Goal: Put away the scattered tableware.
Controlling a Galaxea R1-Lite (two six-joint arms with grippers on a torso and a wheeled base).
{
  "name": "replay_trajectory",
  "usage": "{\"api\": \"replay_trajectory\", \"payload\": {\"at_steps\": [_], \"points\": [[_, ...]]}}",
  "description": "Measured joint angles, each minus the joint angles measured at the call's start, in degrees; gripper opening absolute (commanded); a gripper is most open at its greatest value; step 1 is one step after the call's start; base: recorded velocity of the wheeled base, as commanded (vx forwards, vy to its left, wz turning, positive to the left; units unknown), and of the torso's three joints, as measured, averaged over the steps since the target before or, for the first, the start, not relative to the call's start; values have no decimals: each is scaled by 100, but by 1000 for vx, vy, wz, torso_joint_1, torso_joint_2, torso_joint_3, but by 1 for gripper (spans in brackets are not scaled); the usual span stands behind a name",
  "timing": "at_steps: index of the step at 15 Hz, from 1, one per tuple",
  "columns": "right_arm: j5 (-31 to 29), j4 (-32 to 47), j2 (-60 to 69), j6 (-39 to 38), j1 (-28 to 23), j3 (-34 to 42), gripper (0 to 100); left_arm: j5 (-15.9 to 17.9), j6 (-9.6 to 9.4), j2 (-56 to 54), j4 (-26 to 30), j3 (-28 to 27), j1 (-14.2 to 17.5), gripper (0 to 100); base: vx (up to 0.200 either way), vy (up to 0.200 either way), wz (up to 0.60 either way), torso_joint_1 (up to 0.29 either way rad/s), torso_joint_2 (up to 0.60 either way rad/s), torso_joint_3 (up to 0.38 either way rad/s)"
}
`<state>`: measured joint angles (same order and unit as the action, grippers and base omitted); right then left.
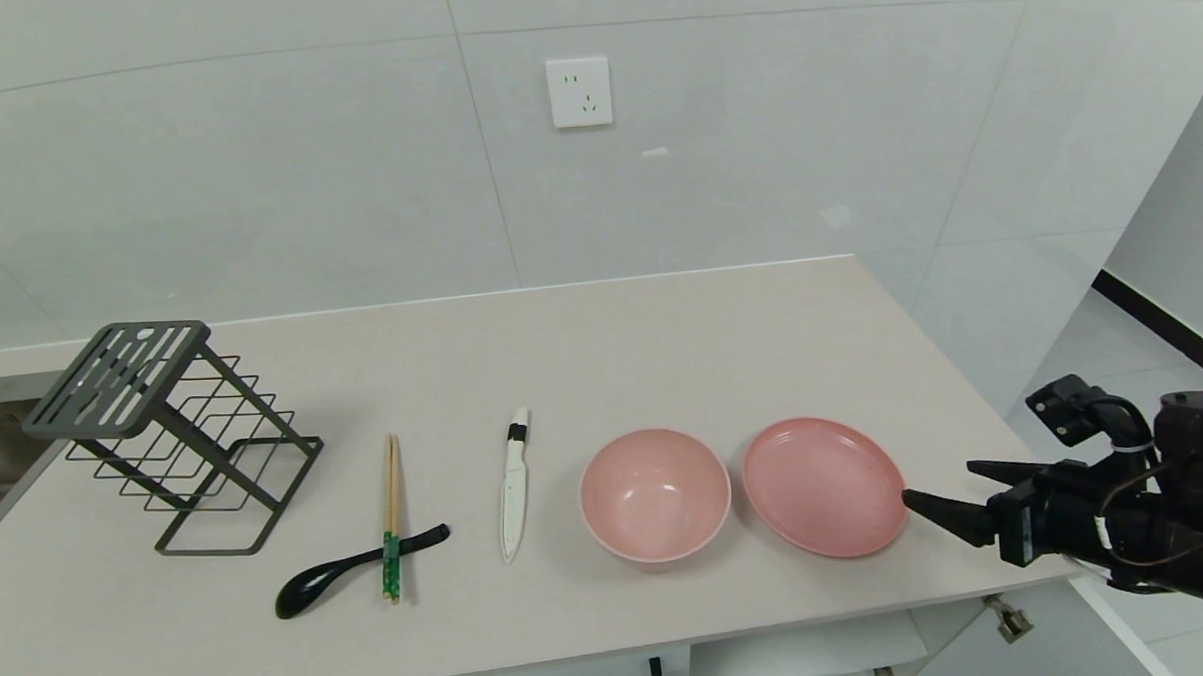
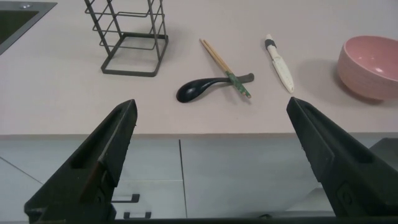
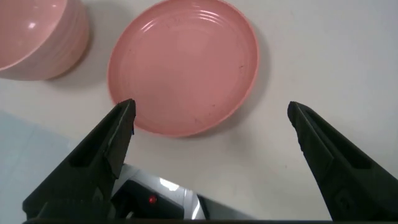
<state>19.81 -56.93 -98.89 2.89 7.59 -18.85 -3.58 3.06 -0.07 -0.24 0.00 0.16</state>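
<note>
Right end effector (image 1: 939, 481) is released, fingers spread wide and grasping nothing; it sits at the right edge of the worktop (image 1: 662, 346), one fingertip close against the right rim of the pink plate (image 1: 825, 485) — whether it touches cannot be told. Left end effector (image 2: 211, 107) is likewise released and empty, held off the near edge of the worktop, in front of the cabinet face. Tableware lies in a row along the near part of the worktop. From right to left: the plate, flat; a pink bowl (image 1: 654, 494), upright, just beside the plate; a white knife (image 1: 514, 486) with a dark band, lying lengthwise near to far; a pair of chopsticks (image 1: 391, 505) lying together across the handle of a black spoon (image 1: 354, 567) — spoon bowl pointing near-left. A dark wire rack (image 1: 165, 433) stands at the left end, well apart from both end effectors. A wall socket (image 1: 579, 92) sits on the tiled wall behind.
</note>
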Motion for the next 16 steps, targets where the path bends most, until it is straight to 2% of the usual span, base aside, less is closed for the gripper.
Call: {"api": "replay_trajectory", "payload": {"at_steps": [4, 8, 16], "points": [[-13, -497, -905, 90, 34, -463, 100, 0, 2, 0, 0, 0, 0, 100, 0, 0, 0, 0, 0, 0], [-126, -552, -1287, 132, 34, -951, 100, 0, 6, 0, 2, 0, 2, 100, 0, 0, 0, 0, 0, 0], [-106, -569, -1807, 178, 72, -1287, 100, -2, 13, 0, 2, 0, 0, 100, 0, 0, 0, 0, 0, 0]]}}
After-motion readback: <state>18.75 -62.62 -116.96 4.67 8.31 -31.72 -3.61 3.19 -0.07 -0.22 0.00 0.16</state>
